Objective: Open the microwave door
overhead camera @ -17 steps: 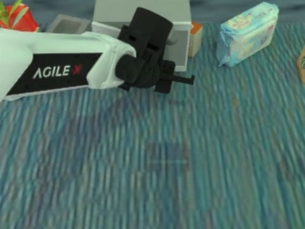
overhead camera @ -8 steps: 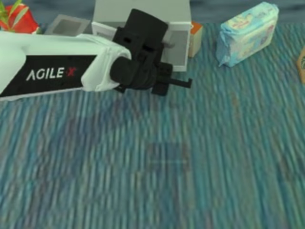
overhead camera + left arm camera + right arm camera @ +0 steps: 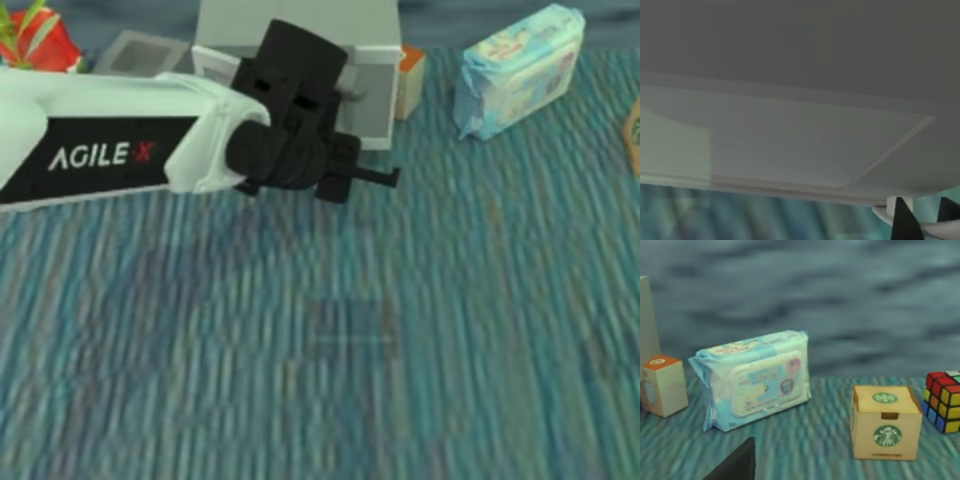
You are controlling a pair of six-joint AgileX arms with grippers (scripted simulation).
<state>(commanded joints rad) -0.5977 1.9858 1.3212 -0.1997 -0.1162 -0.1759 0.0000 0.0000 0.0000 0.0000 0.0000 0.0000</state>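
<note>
Blue woven table (image 3: 420, 340) holds the microwave (image 3: 300, 30); left gripper (image 3: 385, 178) at its door (image 3: 365, 100), finger state unclear.

Left arm (image 3: 110, 140) reaches across microwave (image 3: 300, 25) front at table's far edge; door (image 3: 362, 95) partly visible. Left gripper (image 3: 385, 178) just off door's near edge. Wet-wipes pack (image 3: 520, 65) right; small orange-topped box (image 3: 410, 80) between.

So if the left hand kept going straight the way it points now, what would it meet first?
Most likely the microwave door: the left wrist view is filled by that panel, close ahead. The left hand sits at the front of the microwave; the exact gap is hard to judge.
</note>
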